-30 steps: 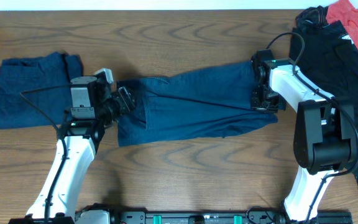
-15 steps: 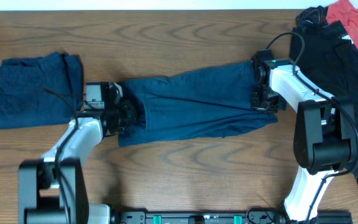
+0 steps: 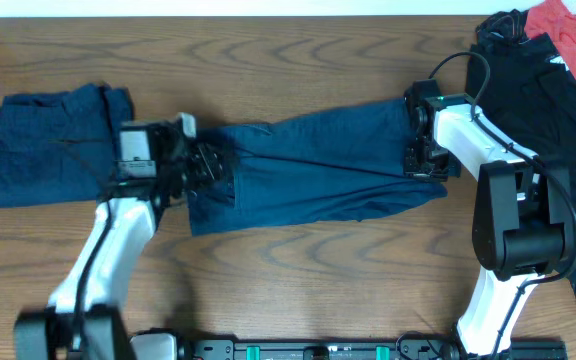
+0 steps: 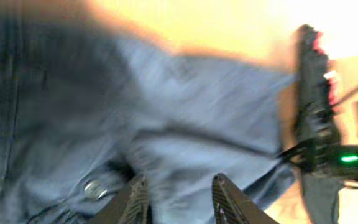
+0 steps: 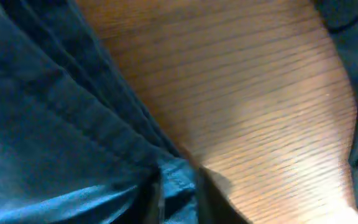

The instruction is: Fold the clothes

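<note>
The denim shorts (image 3: pixel 318 170) are stretched mid-table, long axis from 9 to 3 o'clock. The 3 o'clock hem is pinched by the right gripper (image 5: pixel 178 190). At the waistband end the left gripper (image 4: pixel 180 198) is seen part-open; any hold cannot be told through the blur.

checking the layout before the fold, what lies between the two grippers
The dark blue garment fills the whole stretch from the left gripper to the right gripper; the overhead view shows it.
</note>
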Motion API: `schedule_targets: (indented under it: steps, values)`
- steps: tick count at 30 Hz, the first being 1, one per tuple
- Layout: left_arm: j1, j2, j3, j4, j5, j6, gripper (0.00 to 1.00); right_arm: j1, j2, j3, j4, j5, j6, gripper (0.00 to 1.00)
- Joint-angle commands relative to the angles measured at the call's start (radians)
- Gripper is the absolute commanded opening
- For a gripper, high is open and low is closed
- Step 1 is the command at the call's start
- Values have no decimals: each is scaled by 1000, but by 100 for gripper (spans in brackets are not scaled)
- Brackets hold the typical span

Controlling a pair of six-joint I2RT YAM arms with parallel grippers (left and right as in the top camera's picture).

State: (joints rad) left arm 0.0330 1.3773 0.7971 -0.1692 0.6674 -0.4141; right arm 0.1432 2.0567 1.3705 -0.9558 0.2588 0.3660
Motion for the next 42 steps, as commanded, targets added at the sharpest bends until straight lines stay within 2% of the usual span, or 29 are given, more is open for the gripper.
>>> schedule_targets:
  steps: [1,4,10,18,24,26,29,31,37,40,42]
  values:
    - [5,-89,22,-8,2,8,38,-19,25,-30,25,-16,3,39]
    - [-10,-126,22,-24,2,-10,40,-18,24,-22,71,-62,3,41]
    - [-109,-94,19,-54,2,-9,43,-18,-3,70,55,-122,-4,42]
    - [-257,55,17,-66,-59,-6,43,-17,-144,157,56,-186,-80,47]
    - [-273,193,16,-73,-81,-5,43,-17,-191,157,24,-188,-94,47]
    - [-271,231,16,-77,-149,-5,43,-17,-191,155,15,-188,-94,46]
    - [-269,281,16,-102,-345,-12,43,-17,-191,154,4,-188,-93,46]
    - [-266,306,16,-116,-425,-29,43,-17,-191,154,-3,-188,-94,46]
    - [-249,277,25,-117,-424,-31,43,-17,-191,154,-21,-188,-94,46]
    - [-249,187,31,-117,-414,-27,53,-17,-191,154,-22,-188,-94,46]
    - [-249,113,31,-117,-415,-24,69,-17,-191,154,-22,-188,-94,46]
